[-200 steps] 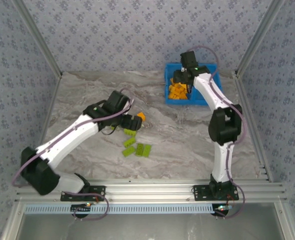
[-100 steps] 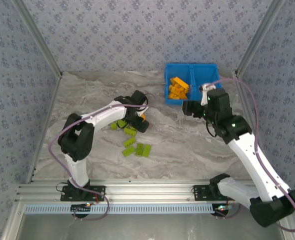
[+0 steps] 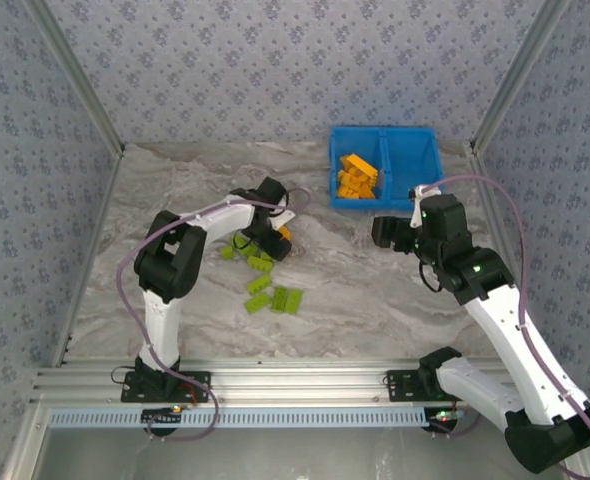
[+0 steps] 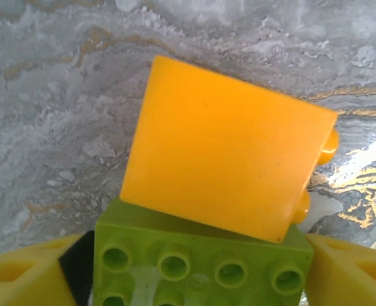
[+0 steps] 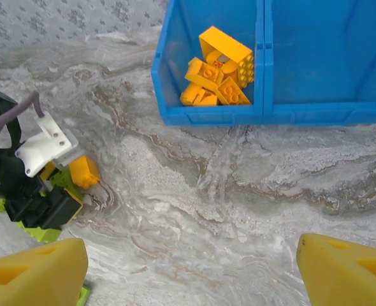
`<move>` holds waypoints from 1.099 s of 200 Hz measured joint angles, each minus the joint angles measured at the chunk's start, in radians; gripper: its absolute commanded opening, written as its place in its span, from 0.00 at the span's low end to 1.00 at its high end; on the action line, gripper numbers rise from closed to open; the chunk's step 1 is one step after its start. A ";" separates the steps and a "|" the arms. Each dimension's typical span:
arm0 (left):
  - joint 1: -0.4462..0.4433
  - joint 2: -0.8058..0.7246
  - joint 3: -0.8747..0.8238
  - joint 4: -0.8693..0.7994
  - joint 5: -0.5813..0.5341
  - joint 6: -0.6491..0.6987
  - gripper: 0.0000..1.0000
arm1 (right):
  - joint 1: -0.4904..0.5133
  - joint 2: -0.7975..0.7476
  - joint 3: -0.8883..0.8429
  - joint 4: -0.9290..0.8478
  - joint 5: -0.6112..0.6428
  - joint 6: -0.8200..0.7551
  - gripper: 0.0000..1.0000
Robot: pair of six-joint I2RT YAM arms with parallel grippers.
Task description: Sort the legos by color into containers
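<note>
Down at the loose pile, the left gripper point(image 4: 194, 280) has its yellow fingers point(image 4: 22, 277) on either side of an olive-green brick point(image 4: 201, 255), with a tilted orange brick point(image 4: 223, 166) against that brick's far edge; I cannot tell whether the jaws actually pinch it. More green bricks point(image 3: 275, 298) lie scattered on the marble table point(image 3: 375, 300) nearby. The right gripper point(image 5: 188, 280) hangs wide open, holding nothing, near the blue bin point(image 5: 207, 115), whose left compartment point(image 5: 175, 57) holds the orange legos point(image 5: 216, 73).

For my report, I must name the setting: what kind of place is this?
Probably a robot test cell, not a home: aluminium frame, patterned backdrop walls, marble-look table with toy bricks.
</note>
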 measured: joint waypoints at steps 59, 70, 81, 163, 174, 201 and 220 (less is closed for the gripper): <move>0.004 0.000 0.001 0.010 0.020 0.022 0.47 | 0.000 -0.011 0.006 -0.004 0.013 0.033 0.89; 0.004 -0.004 -0.001 0.011 0.025 0.018 0.46 | 0.000 -0.013 0.013 -0.011 0.020 0.038 0.89; 0.004 -0.020 -0.018 0.019 0.043 0.008 0.46 | 0.000 -0.018 0.020 -0.019 0.027 0.044 0.89; -0.216 -0.311 0.107 0.195 0.059 -0.163 0.42 | 0.000 -0.124 0.029 -0.076 0.205 0.195 0.96; -0.262 -0.230 0.240 0.247 0.058 -0.167 0.42 | 0.000 -0.150 0.023 -0.085 0.231 0.228 0.96; -0.304 0.055 0.606 0.334 0.062 -0.183 0.42 | 0.000 -0.224 -0.009 -0.106 0.266 0.303 0.96; -0.299 0.287 0.878 0.344 0.066 -0.200 0.42 | 0.000 -0.273 -0.023 -0.135 0.274 0.340 0.96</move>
